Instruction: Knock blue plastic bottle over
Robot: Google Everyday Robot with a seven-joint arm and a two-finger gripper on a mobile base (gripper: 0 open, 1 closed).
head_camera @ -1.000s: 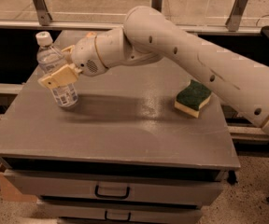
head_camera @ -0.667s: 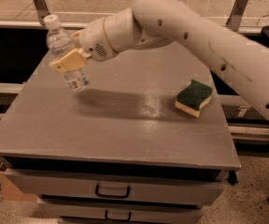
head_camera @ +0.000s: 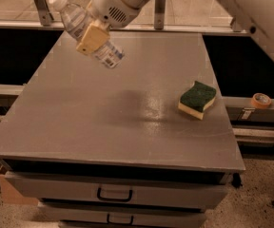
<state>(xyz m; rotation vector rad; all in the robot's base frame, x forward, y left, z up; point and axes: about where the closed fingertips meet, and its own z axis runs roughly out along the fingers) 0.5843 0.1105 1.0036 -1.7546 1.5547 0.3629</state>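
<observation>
The grey table fills most of the view, its top bare apart from one item on the right. The white arm reaches in from the far right to the far-left corner. There the blue plastic bottle hangs above the tabletop, tilted with its cap pointing far-left. The gripper is clenched around its middle, so the grasp rather than the table carries it. It appears to be tipped this way so it can be laid down on its side. A green-and-yellow sponge lies well apart, out of the way.
</observation>
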